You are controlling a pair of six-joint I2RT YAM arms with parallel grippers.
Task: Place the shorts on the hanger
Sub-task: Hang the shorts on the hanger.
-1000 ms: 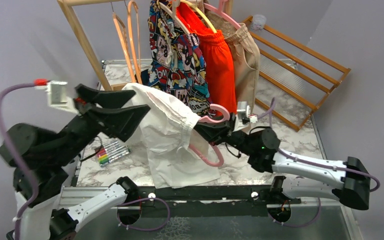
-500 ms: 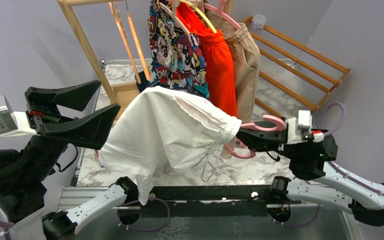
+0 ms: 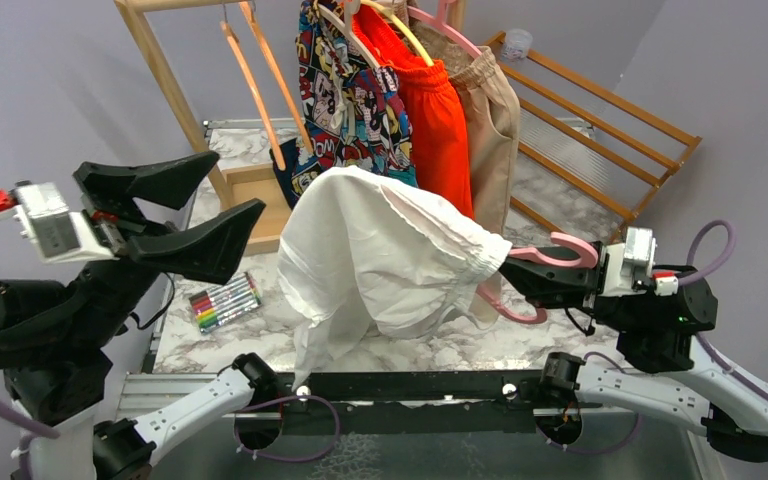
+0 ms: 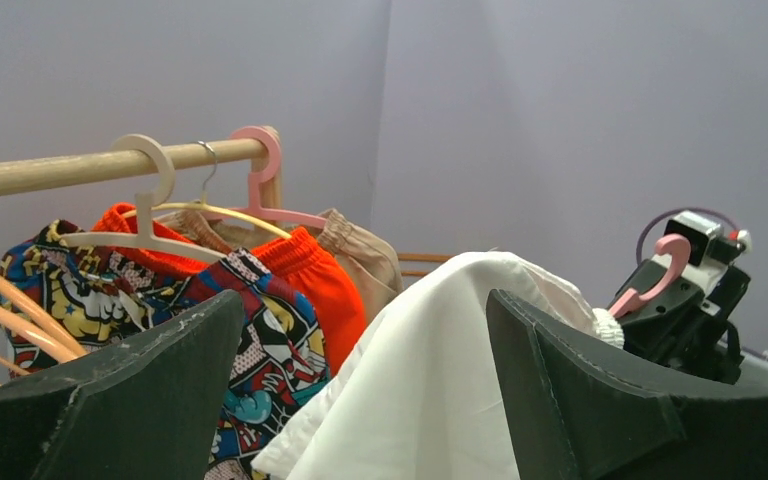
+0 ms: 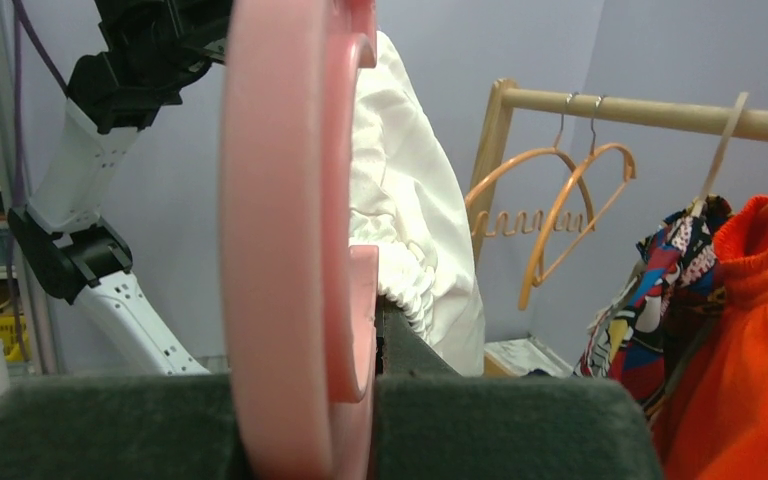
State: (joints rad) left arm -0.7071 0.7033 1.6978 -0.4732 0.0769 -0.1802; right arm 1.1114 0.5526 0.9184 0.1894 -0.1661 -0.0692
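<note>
**A:** Which step is this?

**B:** The hanging is still under way. The plain white fabric shorts (image 3: 385, 250) drape over the thin light-pink plastic hanger (image 3: 552, 259), held up above the marble worktop (image 3: 470, 352) mid-scene.

**A:** What holds the hanger?

**B:** The right hand (image 3: 522, 280), pinched narrow on it near the hook. The gathered waistband sits just left of its fingers.

**A:** And the left hand (image 3: 240, 182)?

**B:** Wide, holding nothing, left of the shorts and apart from them.

**A:** Next?

**B:** Probably evening out the drooping near leg so nothing slips, with the hanger kept level.
</note>
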